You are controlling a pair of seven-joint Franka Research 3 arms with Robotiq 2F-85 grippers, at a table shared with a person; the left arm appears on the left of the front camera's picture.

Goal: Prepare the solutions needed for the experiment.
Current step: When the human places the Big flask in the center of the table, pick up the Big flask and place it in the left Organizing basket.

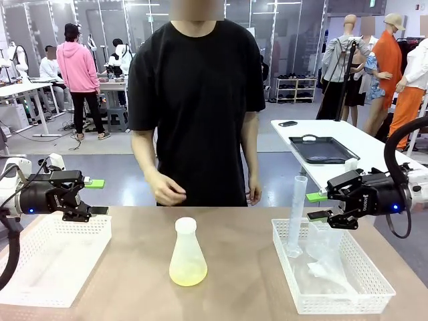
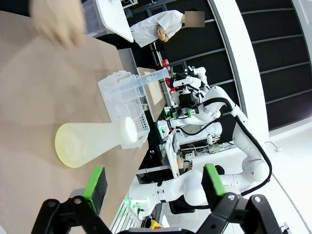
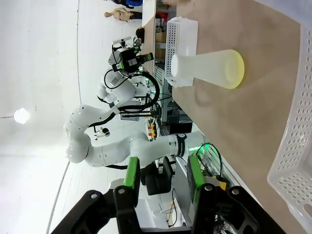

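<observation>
Currently L gripper (image 1: 99, 197), at frame left, is seen wide open and empty; R gripper (image 1: 315, 206), at frame right, part-open, nothing held. At lower centre the solutions (image 1: 188, 274), a shallow pale-yellow layer, are held in a frosted conical flask (image 1: 186, 244). Risk: flask could be tipped and liquid spilled if its smooth tapered wall is pinched off-centre.
</observation>
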